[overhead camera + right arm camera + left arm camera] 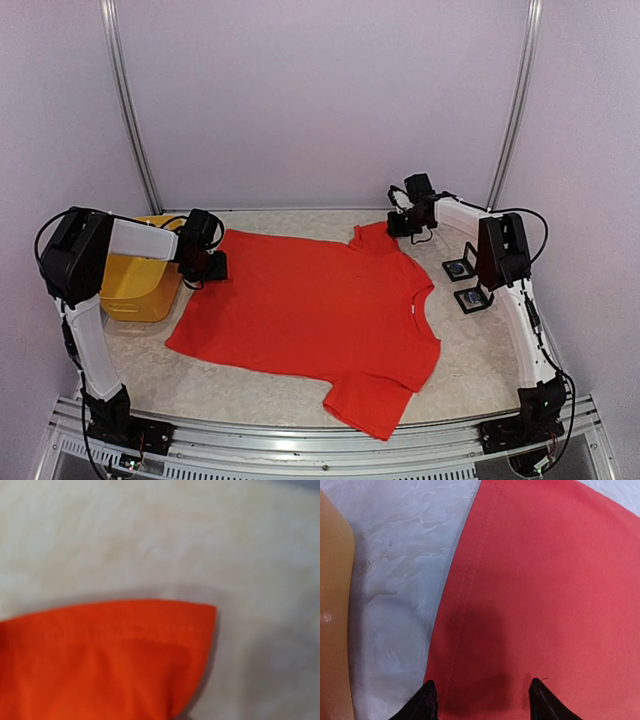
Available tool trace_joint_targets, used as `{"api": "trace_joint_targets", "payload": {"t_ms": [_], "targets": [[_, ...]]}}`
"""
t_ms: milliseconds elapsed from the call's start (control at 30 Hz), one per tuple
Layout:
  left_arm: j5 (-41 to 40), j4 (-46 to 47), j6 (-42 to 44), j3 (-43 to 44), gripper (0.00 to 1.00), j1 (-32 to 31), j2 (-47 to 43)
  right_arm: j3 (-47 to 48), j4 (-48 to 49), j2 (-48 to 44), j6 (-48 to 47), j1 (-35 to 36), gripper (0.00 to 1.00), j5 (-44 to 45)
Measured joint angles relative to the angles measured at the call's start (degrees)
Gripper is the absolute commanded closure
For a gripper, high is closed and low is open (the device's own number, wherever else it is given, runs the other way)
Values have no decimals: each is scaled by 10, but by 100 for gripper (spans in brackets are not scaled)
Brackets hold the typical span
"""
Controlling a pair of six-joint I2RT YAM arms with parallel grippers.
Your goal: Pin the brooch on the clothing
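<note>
Resting: 1 T-shirt (310, 305), 2 boxes (459, 268).

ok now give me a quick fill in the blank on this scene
1. The T-shirt spread on the table is ___.
2. The bin beside it is ___.
3. The left gripper sits over the T-shirt's hem, jaws ___.
Missing: red; yellow; open.

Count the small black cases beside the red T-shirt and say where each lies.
2. One small black case lies right of the red T-shirt; the other sits in front of it, nearer the arm bases. The right arm may hide more.
</note>
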Motion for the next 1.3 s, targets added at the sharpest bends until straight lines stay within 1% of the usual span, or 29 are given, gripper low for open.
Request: {"api": "trace_joint_targets", "payload": {"t_ms": [133,300,333,367,400,433,500,567,633,700,733,800,867,900,967,1000,1067,1133,1200,1300], "targets": [[-7,-1,0,-7,41,-2,-1,24,8,0,-9,-9,100,15],[-19,3,1,-8,42,-2,12,30,62,-6,-31,-18,100,42],[-20,6,2,-7,41,-2,13,25,73,-9,-36,-19,94,46],[-21,8,2,-7,41,-2,14,23,75,-9,-39,-19,83,48],[-22,9,3,-7,41,-2,14,20,80,-9,-44,-19,69,50],[-23,10,4,-7,41,-2,14,17,82,-9,-45,-19,61,52],[-25,9,5,-6,41,-2,14,15,82,-9,-56,-19,51,64],[-29,7,8,-5,41,-2,14,15,81,-9,-56,-19,43,85],[-36,2,11,-3,40,-3,14,19,78,-9,-56,-22,42,105],[-41,-4,15,-3,40,-5,11,25,68,-9,-57,-26,43,125],[-44,-8,16,-3,40,-5,9,25,62,-12,-59,-29,47,135],[-49,-14,18,-3,41,-9,2,21,39,-26,-63,-34,56,146],[-53,-20,18,-3,41,-16,-8,-16,23,-63,-66,-35,68,145],[-55,-24,18,-3,41,-23,-17,-55,17,-95,-65,-35,73,142],[-56,-26,18,-8,46,-37,-35,-152,22,-167,-71,-28,84,127],[-56,-26,17,-14,48,-45,-47,-224,23,-218,-71,-18,88,119],[-51,-24,12,-32,50,-57,-72,-324,24,-296,-75,16,98,101],[-45,-20,4,-59,52,-66,-97,-405,34,-355,-68,71,100,76],[-39,-18,-6,-87,53,-70,-113,-466,47,-389,-54,121,100,47],[-31,-16,-20,-127,53,-77,-124,-543,58,-415,-31,178,100,6]]}}
